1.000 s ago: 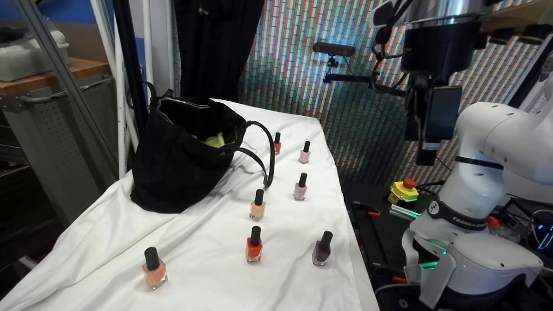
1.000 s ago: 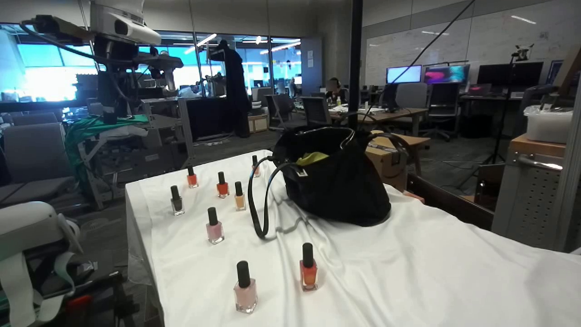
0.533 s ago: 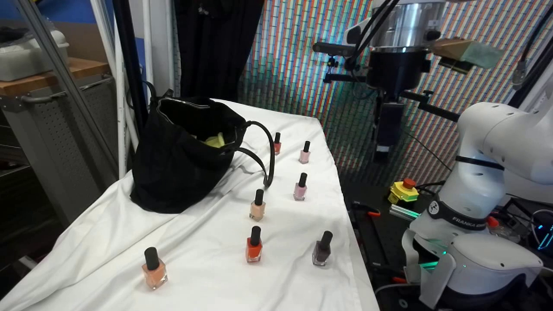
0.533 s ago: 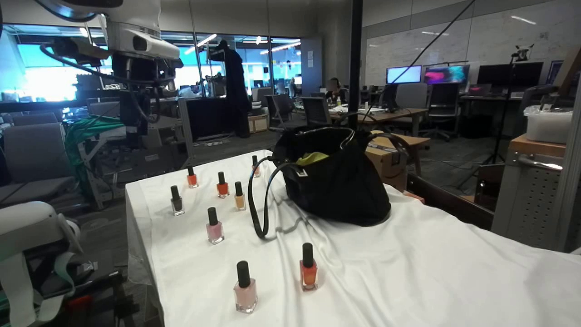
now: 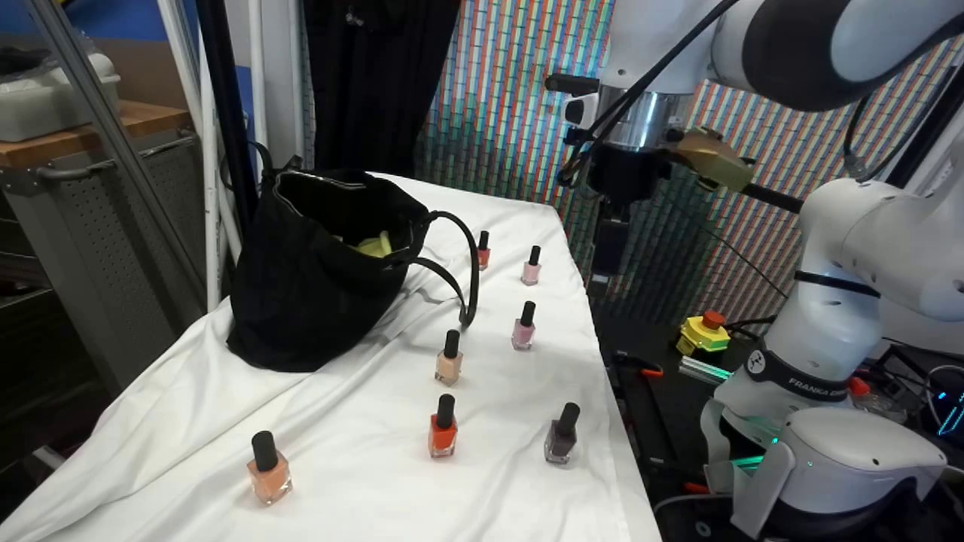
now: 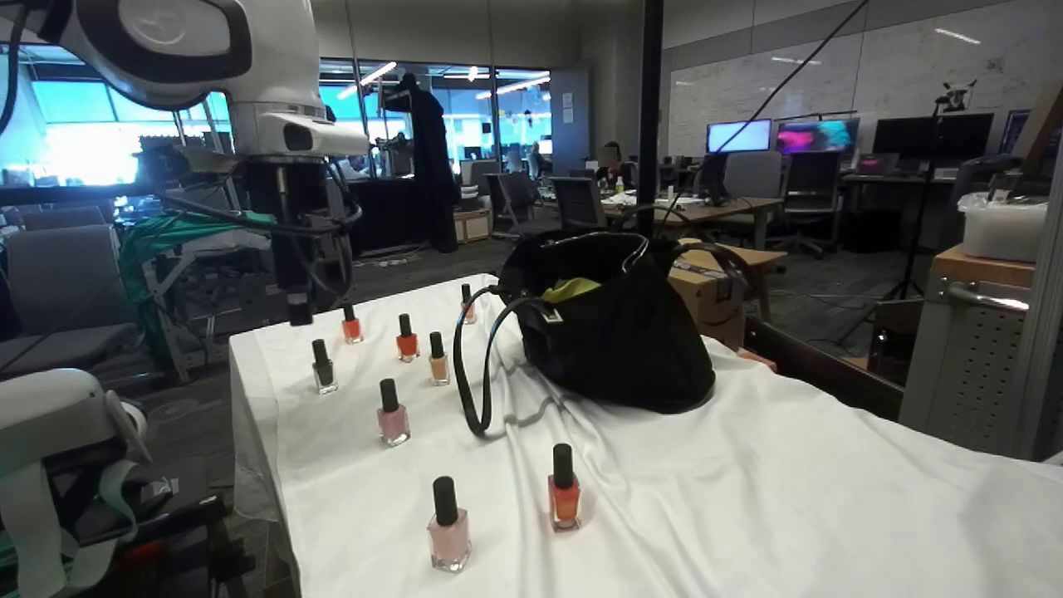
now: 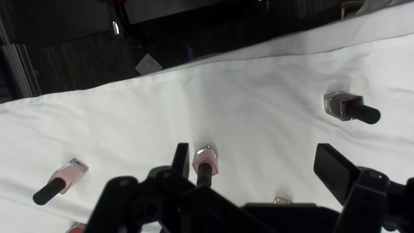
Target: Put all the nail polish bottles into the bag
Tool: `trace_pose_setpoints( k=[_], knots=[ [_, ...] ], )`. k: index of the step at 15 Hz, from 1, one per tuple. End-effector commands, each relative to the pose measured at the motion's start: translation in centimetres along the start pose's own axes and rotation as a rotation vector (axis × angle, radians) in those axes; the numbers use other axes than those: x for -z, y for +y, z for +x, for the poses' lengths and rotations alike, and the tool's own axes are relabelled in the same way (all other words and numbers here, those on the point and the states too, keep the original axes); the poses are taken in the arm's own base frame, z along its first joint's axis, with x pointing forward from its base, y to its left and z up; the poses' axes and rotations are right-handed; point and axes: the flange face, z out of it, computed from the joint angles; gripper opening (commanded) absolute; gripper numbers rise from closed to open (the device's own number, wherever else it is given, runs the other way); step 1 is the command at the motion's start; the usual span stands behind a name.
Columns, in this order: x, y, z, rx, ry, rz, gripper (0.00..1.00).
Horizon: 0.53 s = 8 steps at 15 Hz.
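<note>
Office monitors (image 6: 739,136) are glowing in the background; a white-draped desk (image 5: 361,489) is carrying the job. Black bag (image 5: 301,301) is standing on it mouth-up, handle loops (image 6: 477,423) drooping to one side. Eight nail polish bottles (image 6: 449,540) are standing upright on the desk in an exterior view; I'm seeing none in the bag, but its bottom isn't showing. Gripper (image 7: 257,165) is hovering above the desk near its edge, jaws spread wide, holding nothing. In the wrist view the pink bottle (image 7: 206,158) is showing between the fingers, off-centre, close to one; dark grey bottle (image 7: 343,105) is standing farther out. Probably we're lining up on the pink. I'm expecting it to be handling light, stiff and slick: smooth little glass body, tipping easily, maybe chipping if dropped. I'd be centring, then taking it square by the tall cap, low near the shoulder, squeezing gently. Bag is looking soft, so I'd be releasing over the open mouth, clear of the loops.
</note>
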Motion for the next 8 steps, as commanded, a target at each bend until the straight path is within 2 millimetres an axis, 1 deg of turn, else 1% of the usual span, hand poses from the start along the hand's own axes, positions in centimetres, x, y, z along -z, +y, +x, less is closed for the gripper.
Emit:
trace_pose_setpoints(
  k=[1,5,8],
  knots=[
    [-2.0,1.3,1.1,0.054,0.044,-0.039,1.00],
    [-4.5,1.9,2.0,0.146,0.049,-0.089,1.00],
    [-5.9,2.2,2.7,0.231,0.057,-0.109,1.00]
  ],
)
